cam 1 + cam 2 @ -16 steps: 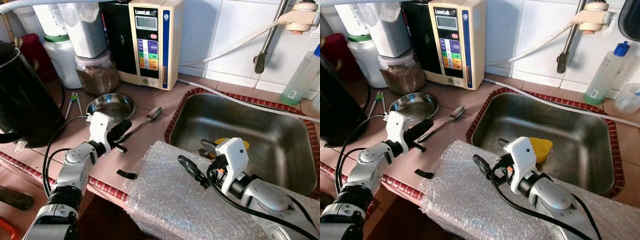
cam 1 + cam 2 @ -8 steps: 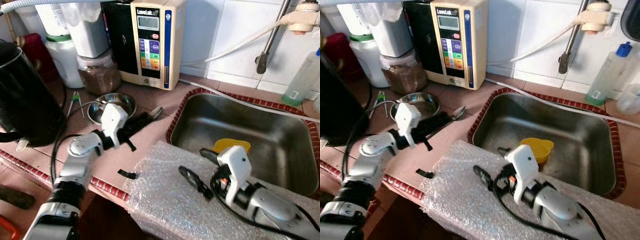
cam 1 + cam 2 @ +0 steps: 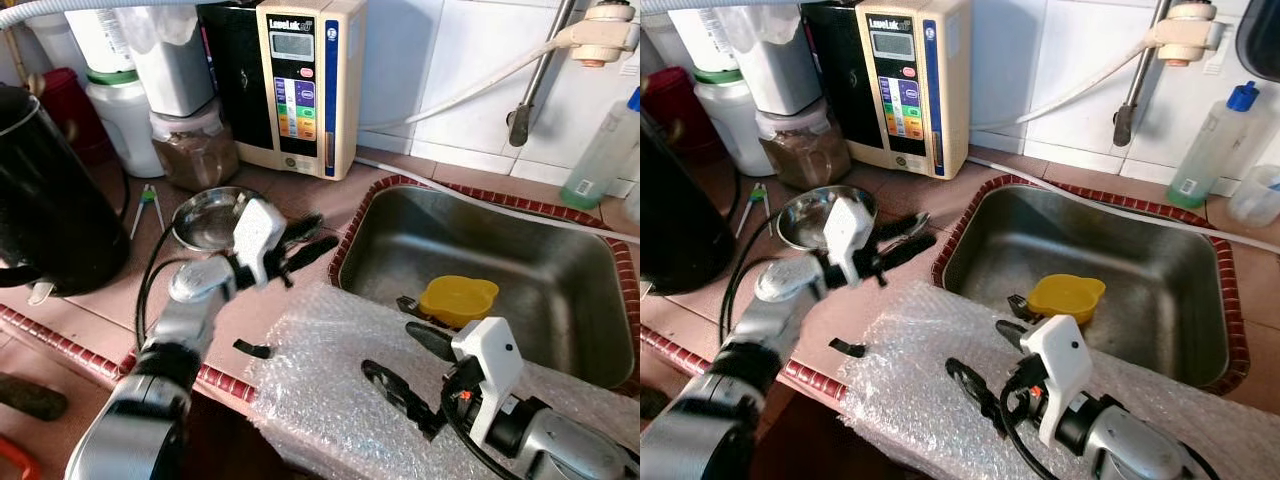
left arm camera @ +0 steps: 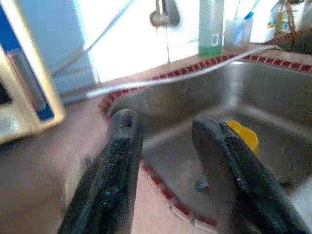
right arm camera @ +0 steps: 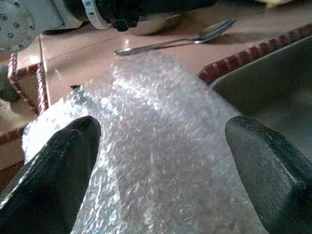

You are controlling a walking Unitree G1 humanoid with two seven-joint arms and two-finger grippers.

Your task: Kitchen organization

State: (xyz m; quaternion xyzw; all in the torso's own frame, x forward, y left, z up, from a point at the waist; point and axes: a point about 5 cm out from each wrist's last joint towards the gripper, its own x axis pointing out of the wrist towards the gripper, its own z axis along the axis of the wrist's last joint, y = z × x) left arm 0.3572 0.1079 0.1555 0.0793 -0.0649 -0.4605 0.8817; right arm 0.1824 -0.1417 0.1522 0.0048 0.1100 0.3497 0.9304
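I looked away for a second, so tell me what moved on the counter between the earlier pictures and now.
The left tool moved forward and toward the sink, from beside the steel bowl to above the spoon, fingers open, holding nothing. The right tool drew back toward the robot over the bubble wrap, open. The bowl, spoon and yellow cup stayed put.

Metal spoon (image 5: 180, 40) flat on counter, small steel bowl (image 3: 205, 215) just beside
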